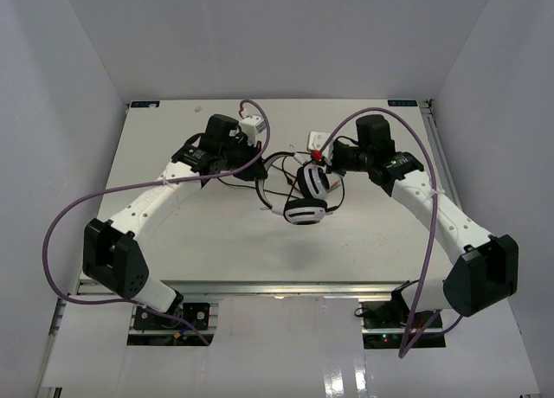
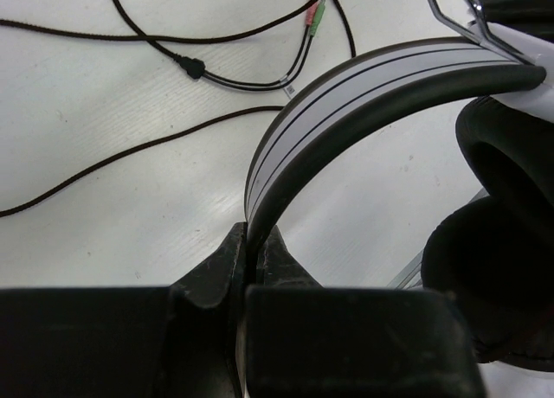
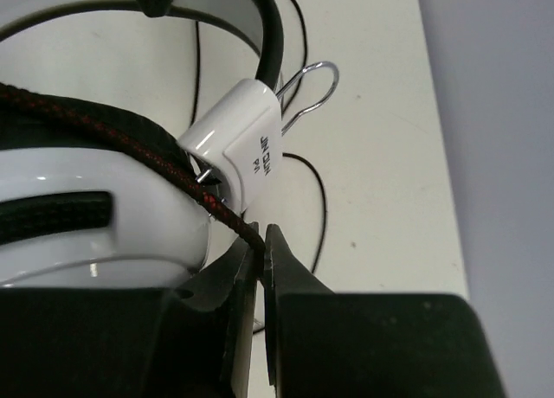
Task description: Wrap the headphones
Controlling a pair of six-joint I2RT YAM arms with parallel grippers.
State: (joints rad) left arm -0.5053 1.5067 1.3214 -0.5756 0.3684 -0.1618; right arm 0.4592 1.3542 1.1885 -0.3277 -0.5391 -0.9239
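The white-and-black headphones (image 1: 307, 196) hang above the table's middle, with their thin dark cord (image 1: 281, 164) looping behind them. My left gripper (image 1: 260, 175) is shut on the curved headband (image 2: 363, 86), pinching it edge-on between the fingertips (image 2: 227, 255). A black padded ear cup (image 2: 498, 242) is at the right, and loose cord (image 2: 130, 151) with pink and green plugs (image 2: 313, 17) lies beyond. My right gripper (image 1: 325, 161) is shut on the braided cord (image 3: 130, 143) where it crosses the white ear cup (image 3: 86, 225) beside the white slider block (image 3: 242, 147).
White walls (image 1: 78, 86) enclose the table on three sides. Purple robot cables (image 1: 61, 242) arc beside each arm. The table's right edge (image 3: 441, 156) is well away from the right gripper.
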